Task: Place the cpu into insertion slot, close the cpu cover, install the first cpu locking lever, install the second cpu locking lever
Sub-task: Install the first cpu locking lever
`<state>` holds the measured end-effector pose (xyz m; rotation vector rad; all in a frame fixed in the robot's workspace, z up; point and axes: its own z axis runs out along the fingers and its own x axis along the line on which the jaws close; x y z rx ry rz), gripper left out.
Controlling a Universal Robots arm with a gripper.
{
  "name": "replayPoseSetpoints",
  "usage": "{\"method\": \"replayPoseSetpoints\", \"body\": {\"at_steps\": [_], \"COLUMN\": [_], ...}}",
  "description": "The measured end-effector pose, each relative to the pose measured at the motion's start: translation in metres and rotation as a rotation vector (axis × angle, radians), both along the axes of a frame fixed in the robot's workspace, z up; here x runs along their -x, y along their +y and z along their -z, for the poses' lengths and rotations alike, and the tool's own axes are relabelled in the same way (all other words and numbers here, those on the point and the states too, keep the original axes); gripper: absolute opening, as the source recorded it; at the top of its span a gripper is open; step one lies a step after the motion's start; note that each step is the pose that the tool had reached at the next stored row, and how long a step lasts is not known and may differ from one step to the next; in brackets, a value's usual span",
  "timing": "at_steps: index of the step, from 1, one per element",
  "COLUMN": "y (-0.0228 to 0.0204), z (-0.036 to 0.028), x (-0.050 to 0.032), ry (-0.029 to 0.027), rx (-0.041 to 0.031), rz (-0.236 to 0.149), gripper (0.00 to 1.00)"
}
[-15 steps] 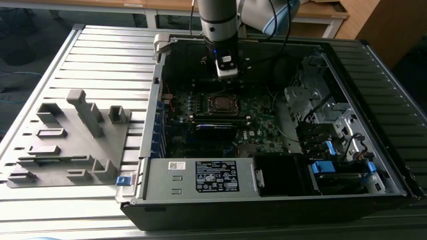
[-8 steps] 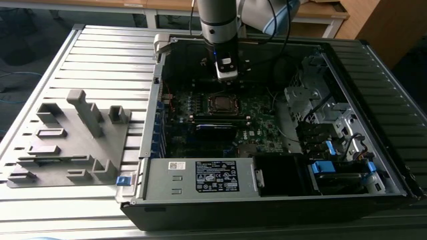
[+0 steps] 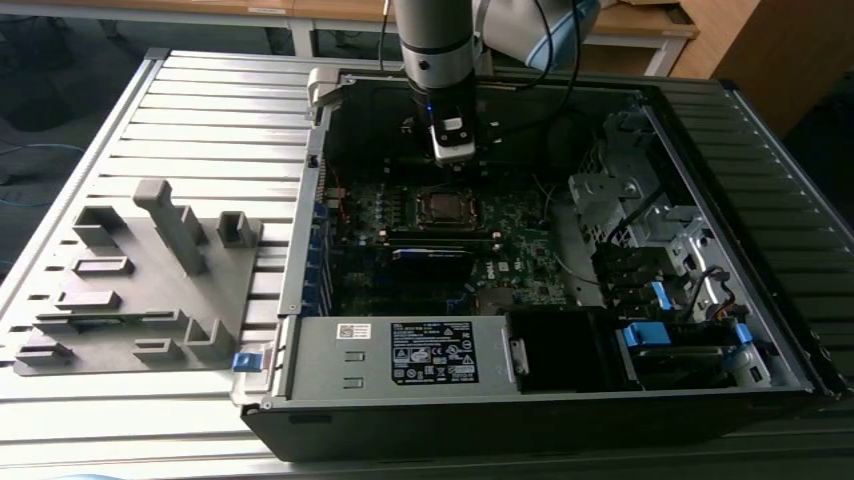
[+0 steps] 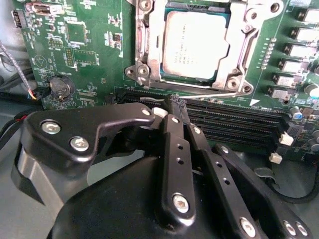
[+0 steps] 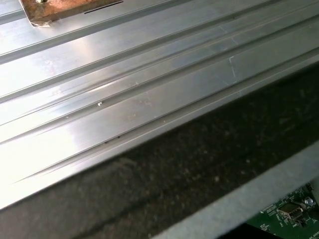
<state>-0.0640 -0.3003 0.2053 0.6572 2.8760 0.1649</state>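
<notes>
The exterior view takes in the whole scene: an open computer case (image 3: 534, 250) lies on a ribbed metal counter (image 3: 200, 110), with a grey fixture tray (image 3: 134, 290) beside it on the exterior view's left and a labelled power supply (image 3: 427, 352) at the case's near edge. The arm (image 3: 438, 40) reaches down into the case, and the pincer (image 3: 454, 158) hangs just above the board (image 3: 521, 240), a little beyond the slot (image 3: 419, 207).

The second wrist view gives the close detail. The cpu (image 4: 197, 45) sits flat in the slot, its dull silver top showing through the window of the cover (image 4: 155, 47), which lies down over it. A thin wire lever (image 4: 214, 93) runs along the slot's edge nearest the pincer (image 4: 174, 103). The pincer is clenched, its black fingers (image 4: 172, 144) drawn together to a single tip with nothing seen between them; that tip is just beside one end of the lever, over the long black memory slots (image 4: 239, 119). Whether tip and lever touch cannot be told. A coin battery (image 4: 61, 85) sits off to one side on the green board.

The first wrist view looks across the counter's ribs (image 5: 124, 89) to a dark band (image 5: 199, 174) and a small corner of the board (image 5: 291, 214)
</notes>
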Motion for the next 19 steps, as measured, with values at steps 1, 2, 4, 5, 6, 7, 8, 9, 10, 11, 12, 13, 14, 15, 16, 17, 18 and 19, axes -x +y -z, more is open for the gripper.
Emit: {"method": "replayPoseSetpoints", "body": {"at_steps": [1, 2, 4, 5, 6, 7, 8, 9, 10, 11, 12, 13, 14, 15, 16, 17, 18, 19], "y": [0.0000, 0.0003, 0.0006, 0.0007, 0.0007, 0.0008, 0.0008, 0.0009, 0.0009, 0.0009, 0.0009, 0.0009, 0.0009, 0.0007, 0.0004, -0.0020, -0.0032, -0.0032], "z": [0.0000, 0.0001, 0.0000, 0.0000, 0.0000, 0.0000, 0.0001, 0.0001, 0.0000, 0.0000, 0.0000, 0.0000, 0.0000, 0.0000, 0.0000, 0.0005, 0.0011, 0.0011], "x": [0.0000, -0.0001, 0.0000, 0.0000, 0.0000, -0.0002, -0.0004, -0.0004, -0.0004, -0.0004, -0.0004, -0.0004, -0.0004, -0.0005, -0.0006, -0.0009, -0.0009, -0.0009], "ry": [-0.0001, -0.0002, 0.0000, -0.0001, -0.0001, -0.0001, -0.0001, -0.0001, 0.0000, -0.0001, -0.0001, -0.0001, -0.0001, 0.0000, 0.0000, -0.0001, -0.0002, -0.0001], "rx": [-0.0001, -0.0002, 0.0000, -0.0001, -0.0002, -0.0001, -0.0001, -0.0002, -0.0002, -0.0001, -0.0001, -0.0001, 0.0000, 0.0000, 0.0002, 0.0005, 0.0009, 0.0010], "rz": [0.000, 0.000, 0.000, 0.000, 0.001, 0.003, 0.006, 0.010, 0.013, 0.013, 0.013, 0.013, 0.014, 0.014, 0.014, 0.017, 0.018, 0.019], "gripper": [0.11, 0.11, 0.11, 0.11, 0.11, 0.11, 0.11, 0.11, 0.11, 0.11, 0.11, 0.11, 0.11, 0.11, 0.11, 0.11, 0.11, 0.11]}}
